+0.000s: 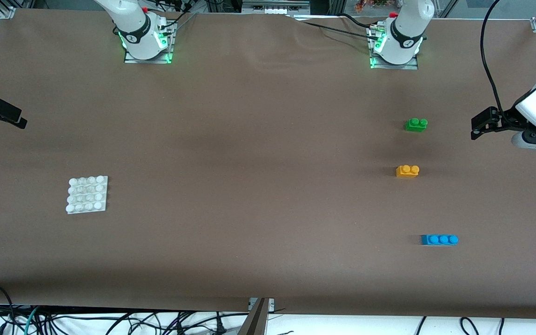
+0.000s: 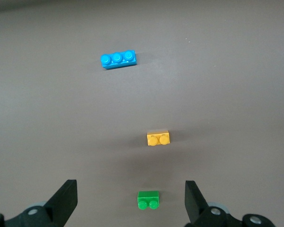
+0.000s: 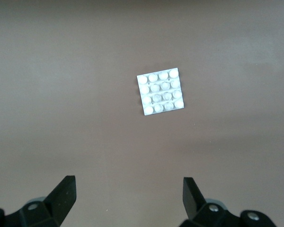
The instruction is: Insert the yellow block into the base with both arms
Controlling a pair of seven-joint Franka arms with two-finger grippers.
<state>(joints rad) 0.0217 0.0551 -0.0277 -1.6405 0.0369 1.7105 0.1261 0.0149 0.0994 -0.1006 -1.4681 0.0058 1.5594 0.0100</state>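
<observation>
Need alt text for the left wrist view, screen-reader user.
Three toy bricks lie in a loose line on brown table cloth: the green brick closest to the left gripper, then the yellow block, then the blue brick farthest off. The gripper's two black fingers are open, holding nothing.

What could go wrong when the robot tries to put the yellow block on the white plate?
1. The yellow block lies between a green brick and a blue brick, so the open left hand might grab or bump the wrong one.
2. The plate lies loose and slightly turned at the right arm's end; unless the open right hand steadies it, it could slide when pressed.
</observation>
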